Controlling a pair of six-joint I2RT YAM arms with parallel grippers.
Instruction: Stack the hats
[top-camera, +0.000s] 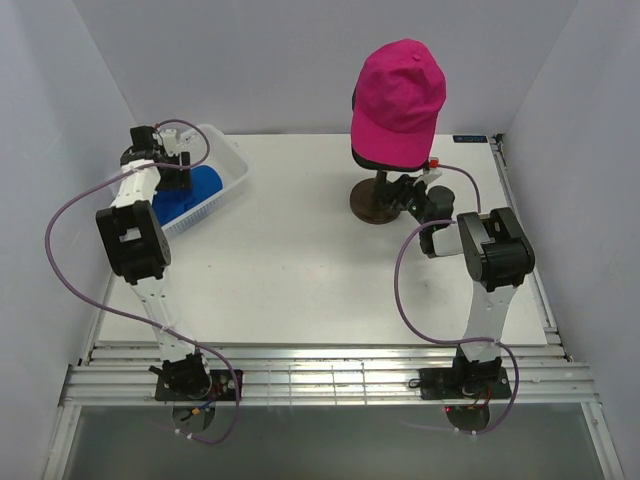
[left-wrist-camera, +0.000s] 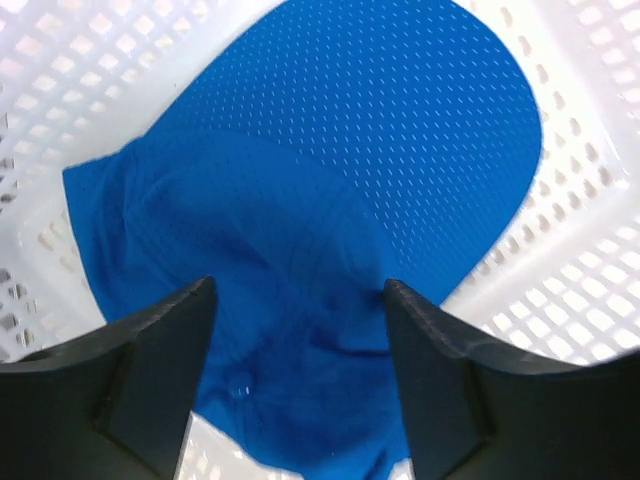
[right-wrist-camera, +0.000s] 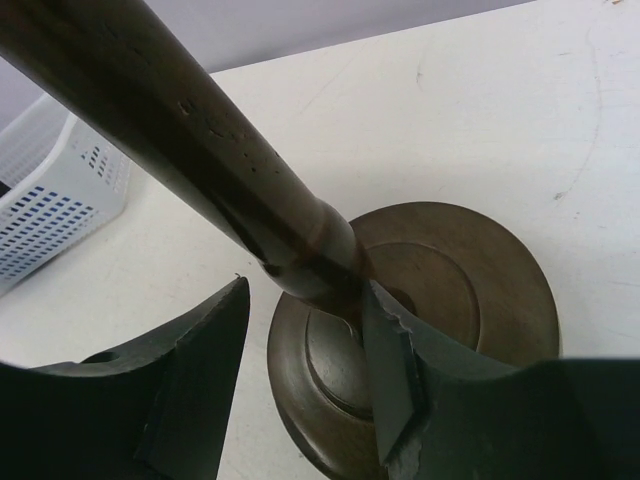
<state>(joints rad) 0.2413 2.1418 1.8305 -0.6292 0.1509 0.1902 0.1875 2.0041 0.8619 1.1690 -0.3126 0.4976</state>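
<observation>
A plain magenta cap (top-camera: 398, 92) sits on top of the stack on the stand; a dark edge shows under its rim, and I cannot tell what it is. The black and green caps are hidden. A bright blue cap (top-camera: 190, 190) lies in the white mesh basket (top-camera: 232, 165) and fills the left wrist view (left-wrist-camera: 330, 170). My left gripper (top-camera: 172, 158) is open just above the blue cap's crown, fingers (left-wrist-camera: 150, 370) on either side. My right gripper (top-camera: 405, 190) is open around the stand's dark pole (right-wrist-camera: 200, 140), its right finger (right-wrist-camera: 395, 350) against the pole.
The stand's dark round base (top-camera: 375, 205) rests on the white table (top-camera: 300, 260) at the back right and shows in the right wrist view (right-wrist-camera: 470, 290). The basket wall (left-wrist-camera: 590, 250) surrounds the blue cap. The basket also shows in the right wrist view (right-wrist-camera: 50, 200).
</observation>
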